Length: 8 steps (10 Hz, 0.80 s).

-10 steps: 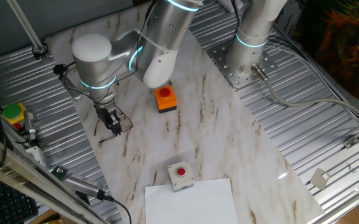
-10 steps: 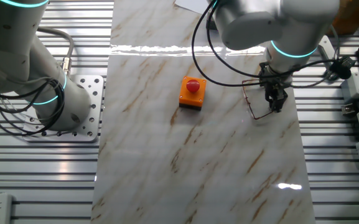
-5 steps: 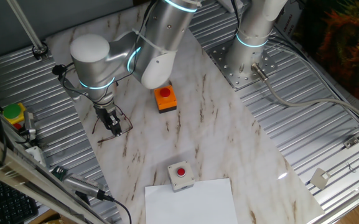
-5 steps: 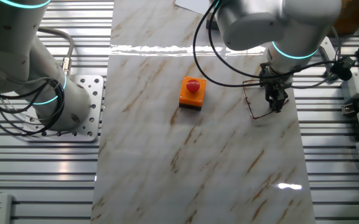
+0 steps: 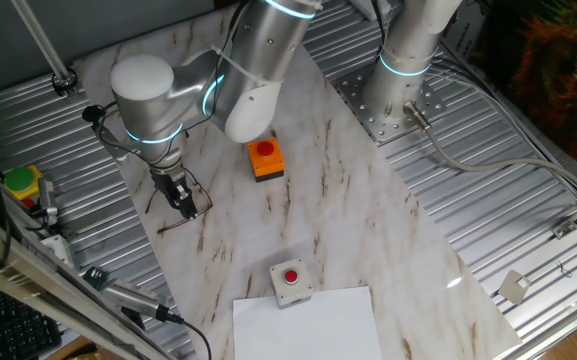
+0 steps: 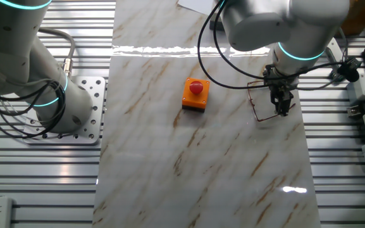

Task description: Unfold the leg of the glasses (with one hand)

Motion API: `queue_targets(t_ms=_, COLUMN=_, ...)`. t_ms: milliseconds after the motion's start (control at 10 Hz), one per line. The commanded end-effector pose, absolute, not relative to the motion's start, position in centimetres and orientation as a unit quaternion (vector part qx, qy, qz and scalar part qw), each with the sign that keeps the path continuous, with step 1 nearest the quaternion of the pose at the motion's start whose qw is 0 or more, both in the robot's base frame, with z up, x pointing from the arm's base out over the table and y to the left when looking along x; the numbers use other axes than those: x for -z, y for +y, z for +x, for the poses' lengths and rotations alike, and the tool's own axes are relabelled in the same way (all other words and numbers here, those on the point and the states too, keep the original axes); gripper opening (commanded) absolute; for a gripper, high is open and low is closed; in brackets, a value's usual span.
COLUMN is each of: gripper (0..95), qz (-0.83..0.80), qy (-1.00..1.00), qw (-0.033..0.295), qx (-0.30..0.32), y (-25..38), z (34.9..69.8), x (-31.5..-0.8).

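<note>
Pressing down at the marble top's edge, gripper (image 6: 283,109) pointing straight at the glasses (image 6: 259,101) lying flat there — jaws looking narrow, seemingly pinching one thin leg, probably for swinging it outward — orange box (image 6: 195,94) sitting well apart.

Marble-patterned table (image 5: 368,215) with glasses (image 6: 257,101), orange box (image 5: 265,158), grey button box (image 5: 290,281), white sheet (image 5: 308,325).
</note>
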<state>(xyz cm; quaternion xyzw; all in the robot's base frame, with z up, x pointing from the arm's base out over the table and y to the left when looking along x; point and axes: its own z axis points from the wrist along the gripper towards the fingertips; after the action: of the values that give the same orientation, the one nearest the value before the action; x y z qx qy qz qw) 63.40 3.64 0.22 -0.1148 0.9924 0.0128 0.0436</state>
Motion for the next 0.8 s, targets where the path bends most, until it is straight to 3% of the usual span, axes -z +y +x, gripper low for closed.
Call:
queue_targets(t_ms=100, gripper=95.0, qz=-0.119, qy=0.992, qw=0.045, qx=-0.011, y=3.65, z=63.36, x=-0.27)
queue_targets(t_ms=800, gripper=95.0, qz=-0.121, qy=0.991, qw=0.045, qx=-0.016, y=3.7, z=63.36, x=-0.28)
